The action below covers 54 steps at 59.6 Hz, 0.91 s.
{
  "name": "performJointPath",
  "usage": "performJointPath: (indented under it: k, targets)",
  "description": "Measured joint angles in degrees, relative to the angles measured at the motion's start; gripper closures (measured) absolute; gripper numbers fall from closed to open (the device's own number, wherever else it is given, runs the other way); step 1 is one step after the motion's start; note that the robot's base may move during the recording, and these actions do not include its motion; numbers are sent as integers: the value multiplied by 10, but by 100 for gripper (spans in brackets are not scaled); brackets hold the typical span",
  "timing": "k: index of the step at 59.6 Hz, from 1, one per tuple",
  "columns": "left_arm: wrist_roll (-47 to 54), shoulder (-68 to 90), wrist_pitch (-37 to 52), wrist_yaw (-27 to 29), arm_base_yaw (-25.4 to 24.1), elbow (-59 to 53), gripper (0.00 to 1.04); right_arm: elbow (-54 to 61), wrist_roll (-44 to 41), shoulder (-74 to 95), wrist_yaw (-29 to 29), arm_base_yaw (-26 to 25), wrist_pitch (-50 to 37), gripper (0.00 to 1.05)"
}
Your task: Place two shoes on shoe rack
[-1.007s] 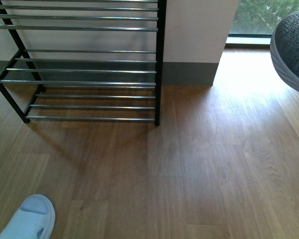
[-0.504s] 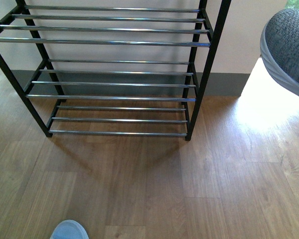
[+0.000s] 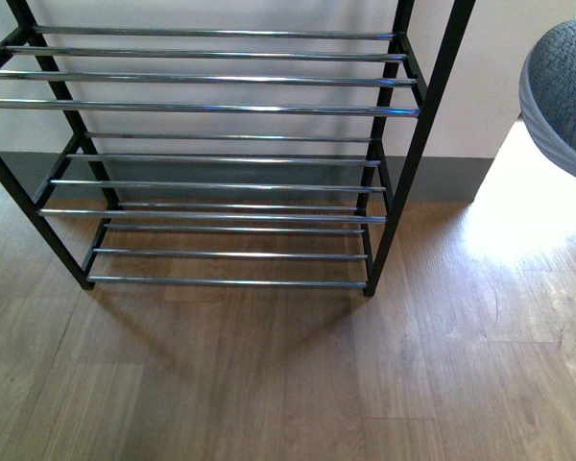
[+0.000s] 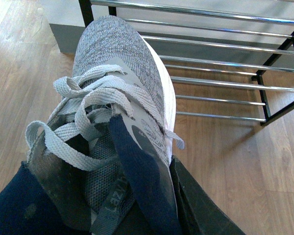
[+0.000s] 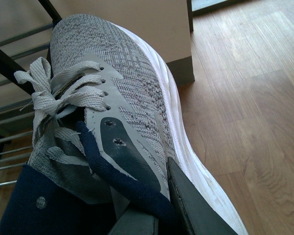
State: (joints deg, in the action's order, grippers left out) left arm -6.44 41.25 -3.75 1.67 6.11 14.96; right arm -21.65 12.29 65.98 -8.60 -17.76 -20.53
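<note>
The shoe rack (image 3: 221, 108), black frame with chrome bars, stands against the wall and fills the upper left of the front view; three of its tiers show, all bare. At that view's right edge hangs the grey mesh toe of one shoe (image 3: 568, 82), off the floor. In the left wrist view my left gripper (image 4: 147, 205) is shut on a grey sneaker (image 4: 122, 63) at its navy collar, toe aimed at the rack (image 4: 220, 83). My right gripper (image 5: 157, 210) is shut on the other shoe (image 5: 112, 63), with the rack's frame (image 5: 7, 58) just beyond it.
Wooden floor (image 3: 269, 384) runs in front of the rack. A white wall with a grey skirting (image 3: 442, 178) stands behind it. To the right of the rack a sunlit patch of floor (image 3: 518, 211) lies by the wall's corner.
In the front view the rack has shifted right and down and looks larger. A pale blue slipper at the lower left has slid out of view. The shoe toe stays at the right edge.
</note>
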Motion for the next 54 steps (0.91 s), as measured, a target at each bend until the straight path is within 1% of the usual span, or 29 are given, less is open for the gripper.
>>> performJointPath:
  k: [54]
  targets:
    - [0,0,0,0,0,-1,103,1,0,0,0,0,0,103]
